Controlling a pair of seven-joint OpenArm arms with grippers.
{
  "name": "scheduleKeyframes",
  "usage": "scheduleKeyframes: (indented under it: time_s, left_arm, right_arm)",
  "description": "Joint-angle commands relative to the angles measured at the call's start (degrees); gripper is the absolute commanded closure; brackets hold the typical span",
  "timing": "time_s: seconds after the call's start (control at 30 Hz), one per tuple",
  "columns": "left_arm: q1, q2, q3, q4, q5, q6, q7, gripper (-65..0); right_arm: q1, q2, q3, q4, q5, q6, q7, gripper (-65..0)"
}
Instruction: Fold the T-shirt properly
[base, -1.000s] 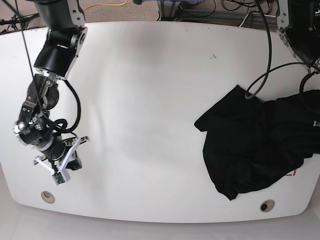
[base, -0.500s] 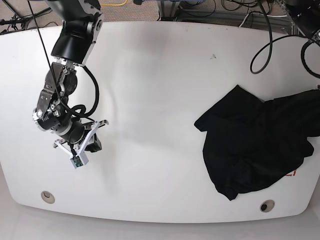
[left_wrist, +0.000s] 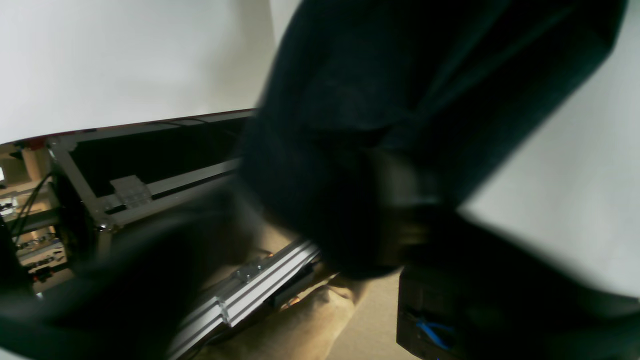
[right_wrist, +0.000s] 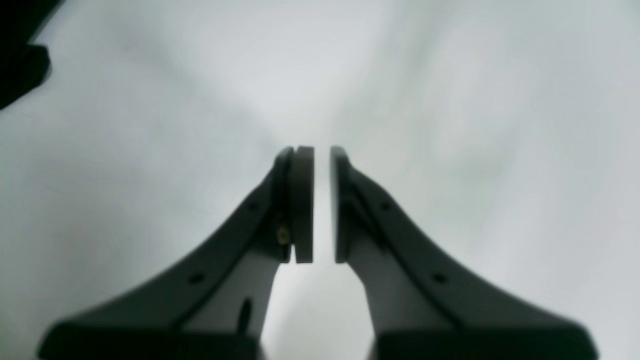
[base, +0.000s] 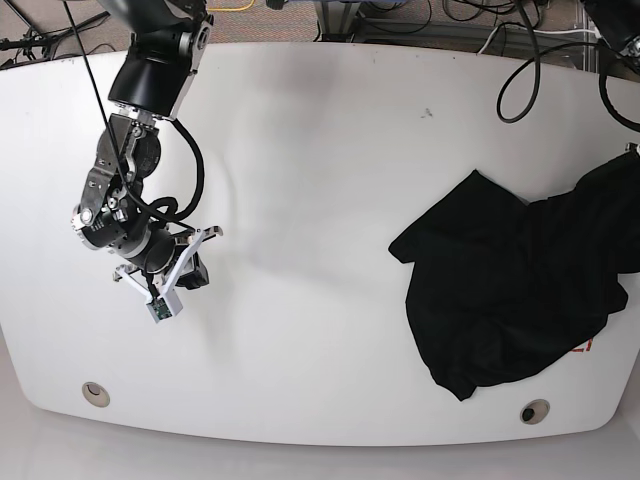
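The black T-shirt (base: 520, 290) lies crumpled at the right end of the white table (base: 320, 150), its right side running past the table's edge. In the left wrist view the same cloth (left_wrist: 400, 100) covers the middle and upper part of the frame, close and blurred. It hangs over the table edge, and my left gripper's fingers are lost in the dark blur below it. My right gripper (base: 185, 272) hovers over the bare left part of the table, far from the shirt. Its pads (right_wrist: 302, 205) stand almost together with nothing between them.
Two round holes (base: 96, 393) (base: 534, 411) sit near the table's front edge. A red mark (base: 583, 347) peeks out beside the shirt. Cables (base: 520, 90) loop over the far right corner. Aluminium frame bars (left_wrist: 240, 290) show below the table edge.
My right arm has swung right and farther onto the table. The left arm has moved mostly out of the base view, and the shirt's far right corner has drawn up toward the edge.
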Motion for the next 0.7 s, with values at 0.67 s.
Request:
scheduleKeyframes:
  time_s: [0.67]
  left_arm:
    - [-21.7, 12.2, 0.4, -5.0, -8.6, 0.1, 4.1, -60.6]
  right_arm:
    - [1.1, 1.0, 0.3, 1.2, 0.8, -0.1, 1.4, -5.7]
